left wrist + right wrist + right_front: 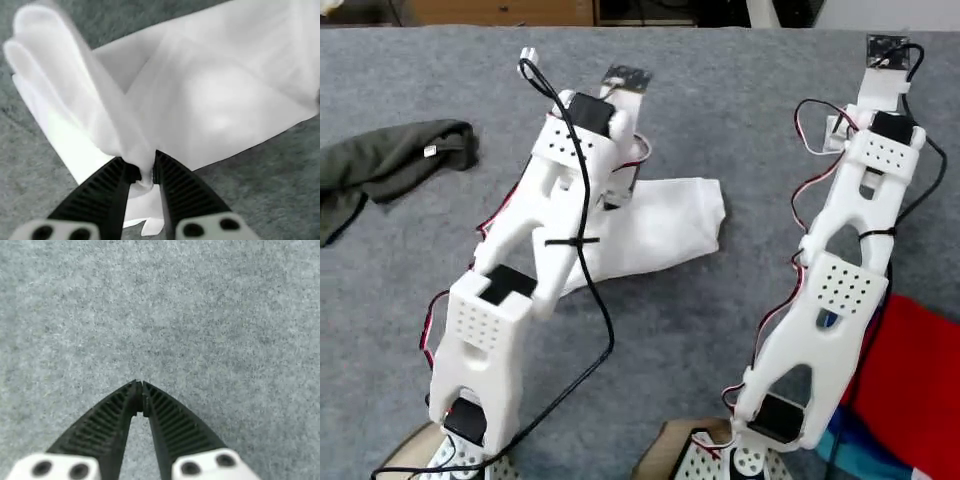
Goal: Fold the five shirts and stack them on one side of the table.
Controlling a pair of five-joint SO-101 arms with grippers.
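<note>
A white shirt (pixel 660 232) lies partly folded in the middle of the grey table, under the left arm. My left gripper (pixel 145 172) is shut on a lifted fold of the white shirt (pixel 215 100), pinching the cloth between its black fingers (pixel 107 187). My right gripper (pixel 140 390) is shut with nothing in it, held over bare grey felt at the back right of the table. A dark green shirt (pixel 390 165) lies crumpled at the left edge. A red shirt (pixel 915 385) rests on a blue one (pixel 865 455) at the front right corner.
The grey felt table (pixel 740 120) has bare room at the back centre and in front of the white shirt. Both arm bases stand at the front edge. Cables hang along each arm.
</note>
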